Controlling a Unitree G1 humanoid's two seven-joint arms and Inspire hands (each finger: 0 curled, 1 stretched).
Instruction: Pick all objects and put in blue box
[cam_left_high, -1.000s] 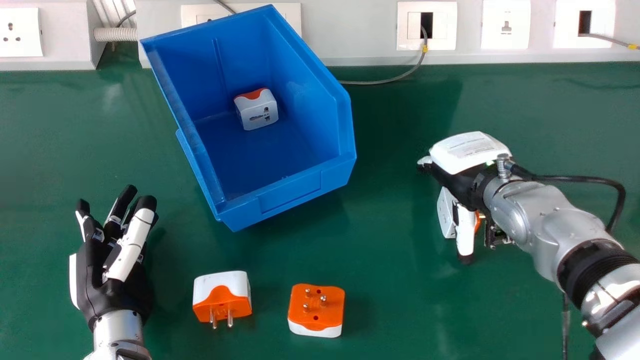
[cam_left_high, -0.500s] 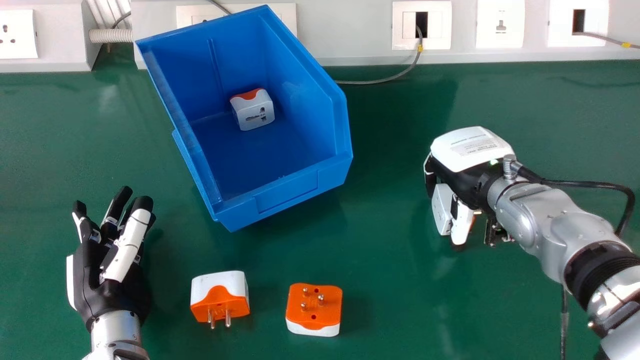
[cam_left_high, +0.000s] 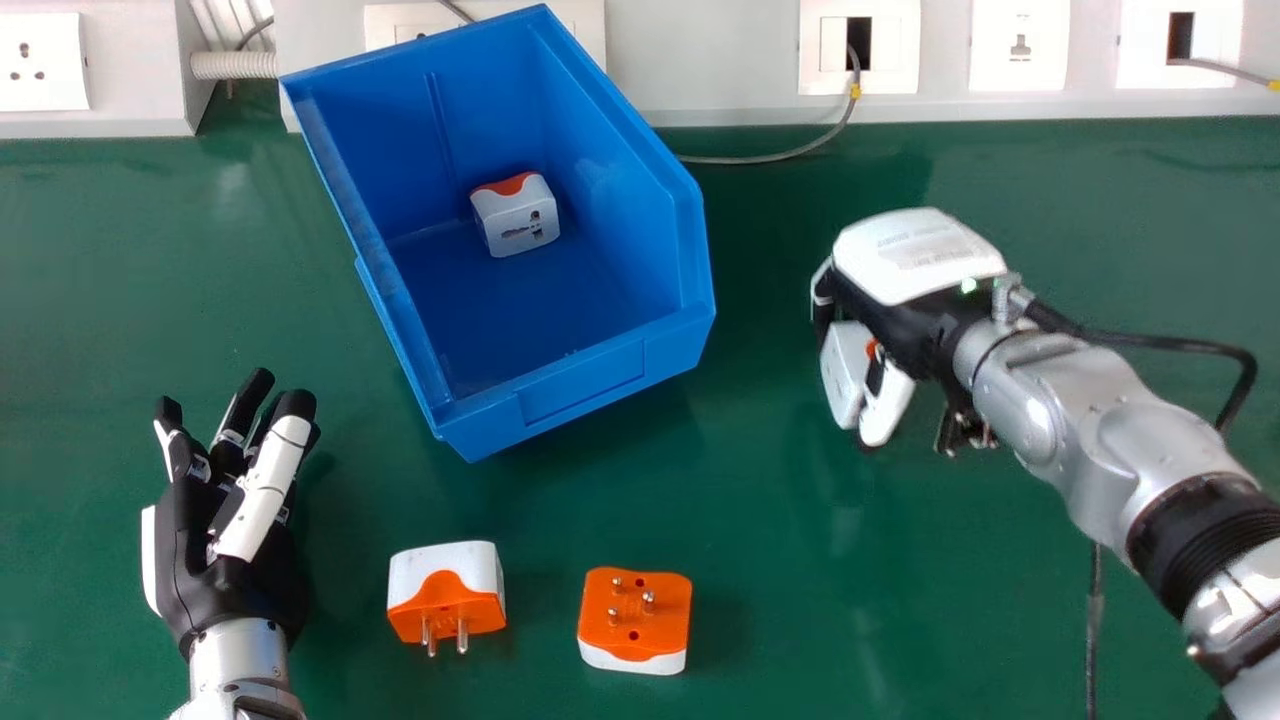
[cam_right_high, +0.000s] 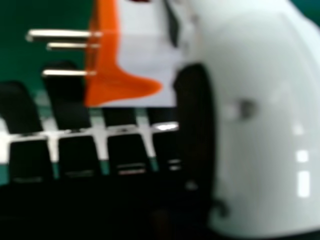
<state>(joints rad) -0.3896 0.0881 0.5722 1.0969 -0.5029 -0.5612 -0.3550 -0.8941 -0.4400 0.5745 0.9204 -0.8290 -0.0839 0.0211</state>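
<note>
A: Item one, your right hand (cam_left_high: 920, 262)?

B: Fingers curled, thumb opposed, pinching a white-and-orange plug adapter (cam_left_high: 845, 372) between them. In your right hand view, three bare metal prongs (cam_right_high: 62, 34) extend from its orange face.

A: Its place?

B: To the right of the blue box (cam_left_high: 580, 385), apart from it, in the right half of the green counter (cam_left_high: 780, 560).

A: Item two, your left hand (cam_left_high: 220, 560)?

B: Holding nothing. Fingers loosely spread, pointing toward the counter's far edge; located on the counter's left side, toward its near edge.

A: Loose stock?

B: For you, two units, both toward the near edge. The left adapter (cam_left_high: 445, 590), prongs toward that edge; the right adapter (cam_left_high: 635, 615), orange face and prongs up. They stand apart.

A: Boxed stock?

B: One adapter (cam_left_high: 515, 215), white with orange, on your box's floor, toward its far end. The box itself sits by the counter's far edge, left of centre.

A: Fixtures?

B: White trunking (cam_left_high: 720, 60) with sockets, along that far edge; one grey cable (cam_left_high: 760, 160) curving out beside the box.
</note>
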